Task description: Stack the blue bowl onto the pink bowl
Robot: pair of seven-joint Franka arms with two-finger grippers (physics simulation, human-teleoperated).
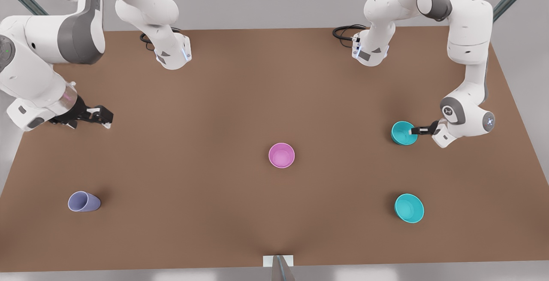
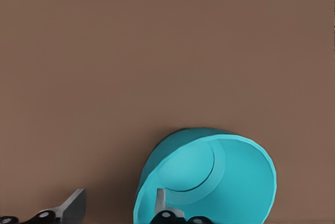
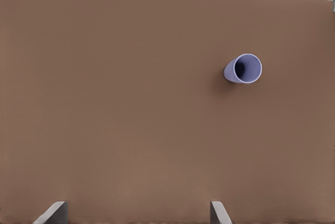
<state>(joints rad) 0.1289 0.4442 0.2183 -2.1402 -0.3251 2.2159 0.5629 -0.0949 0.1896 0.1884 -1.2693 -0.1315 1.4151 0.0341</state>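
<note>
The pink bowl (image 1: 281,155) stands upright in the middle of the brown table (image 1: 214,101). A blue bowl (image 1: 402,134) sits at the front view's right, and my left gripper (image 1: 412,131) is at its rim. In the left wrist view this blue bowl (image 2: 230,177) has one finger (image 2: 160,202) inside it and the other finger (image 2: 73,207) outside, well apart, so the left gripper (image 2: 116,209) is open astride the wall. My right gripper (image 1: 104,119) waits open at the front view's left, holding nothing; its fingers (image 3: 220,213) are spread wide.
A second, identical blue bowl (image 1: 409,208) stands nearer the front edge on the front view's right. A pale lavender cup (image 1: 83,201) stands upright at the front left, also in the right wrist view as the cup (image 3: 243,68). Both arm bases stand at the table's far edge.
</note>
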